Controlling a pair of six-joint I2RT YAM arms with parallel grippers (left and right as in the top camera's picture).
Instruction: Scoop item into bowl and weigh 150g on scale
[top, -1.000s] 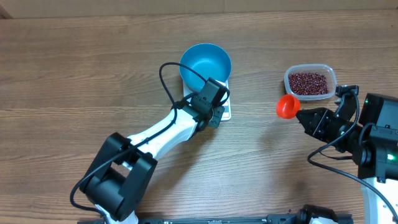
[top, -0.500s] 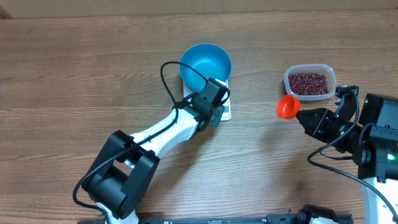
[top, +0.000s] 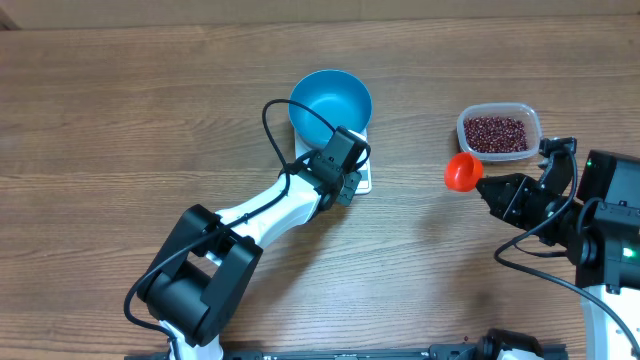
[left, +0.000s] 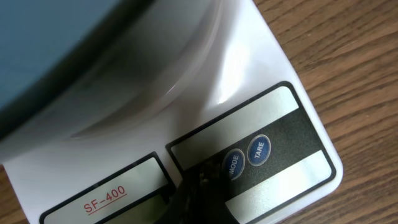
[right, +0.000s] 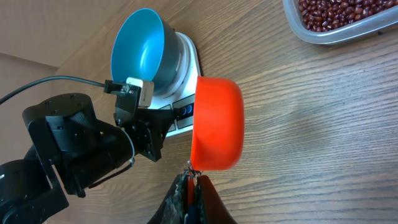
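The blue bowl (top: 331, 103) stands on the white scale (top: 364, 180), and no beans show inside the bowl (right: 140, 46). My left gripper (top: 350, 184) is shut, its dark tip (left: 199, 185) resting on the scale's (left: 186, 93) button strip beside the MODE button (left: 233, 164). The right gripper (top: 488, 187) is shut on the handle of an orange-red scoop (top: 460, 172), held above the table between scale and tub. In the right wrist view the scoop (right: 216, 122) hangs cup-side away. The beans (top: 497, 132) lie in a clear tub (top: 534, 118).
The TARE button (left: 259, 150) sits just right of MODE. The left arm (top: 260, 215) stretches diagonally from the front left to the scale. The right arm's body (top: 600, 220) fills the right edge. Bare wooden table (top: 130, 110) surrounds everything.
The left arm's rear links have swung slightly to the right. Both grippers, the scoop and the bowl stay where they were.
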